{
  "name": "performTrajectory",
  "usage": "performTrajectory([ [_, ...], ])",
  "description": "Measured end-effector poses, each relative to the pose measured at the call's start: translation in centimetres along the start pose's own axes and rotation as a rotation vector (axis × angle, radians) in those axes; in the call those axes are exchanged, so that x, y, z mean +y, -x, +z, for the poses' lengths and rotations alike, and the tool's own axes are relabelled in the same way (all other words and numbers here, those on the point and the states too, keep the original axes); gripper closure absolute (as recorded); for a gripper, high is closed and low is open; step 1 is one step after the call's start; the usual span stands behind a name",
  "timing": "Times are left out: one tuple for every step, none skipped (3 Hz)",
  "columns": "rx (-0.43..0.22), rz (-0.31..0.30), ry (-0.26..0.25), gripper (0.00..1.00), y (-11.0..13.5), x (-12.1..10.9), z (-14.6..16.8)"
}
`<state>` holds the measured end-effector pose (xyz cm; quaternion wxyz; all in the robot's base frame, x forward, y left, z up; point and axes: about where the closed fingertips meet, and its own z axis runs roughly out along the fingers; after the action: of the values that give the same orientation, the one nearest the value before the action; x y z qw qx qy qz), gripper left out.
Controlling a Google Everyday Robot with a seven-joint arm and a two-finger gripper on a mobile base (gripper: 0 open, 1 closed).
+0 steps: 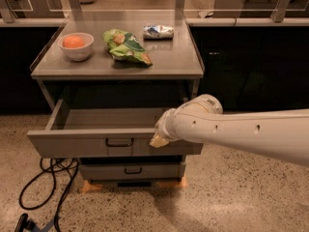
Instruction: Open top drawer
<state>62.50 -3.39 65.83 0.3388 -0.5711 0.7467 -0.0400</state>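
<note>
The top drawer (77, 143) of the grey metal cabinet stands pulled well out, its plain grey tray interior showing empty. A small black bracket handle (119, 142) sits at the centre of its front. My white arm reaches in from the right, and the gripper (159, 140) rests against the drawer front's upper edge, right of the handle. Only a pale tip of it shows past the wrist.
On the cabinet top (164, 62) sit a white bowl with an orange thing (75, 45), a green snack bag (125, 46) and a blue-white packet (158, 31). A smaller drawer (130, 170) is shut below. Black cables (48, 187) lie on the floor at left.
</note>
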Motion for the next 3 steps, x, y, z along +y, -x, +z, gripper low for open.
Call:
performTrajectory([
  [-0.004,-0.011,-0.016,1.00,0.24,-0.10,-0.17],
  [-0.004,-0.007,-0.023,1.00,-0.17,0.59,-0.78],
  [-0.004,-0.007,-0.024,1.00,-0.15,0.68,-0.87],
])
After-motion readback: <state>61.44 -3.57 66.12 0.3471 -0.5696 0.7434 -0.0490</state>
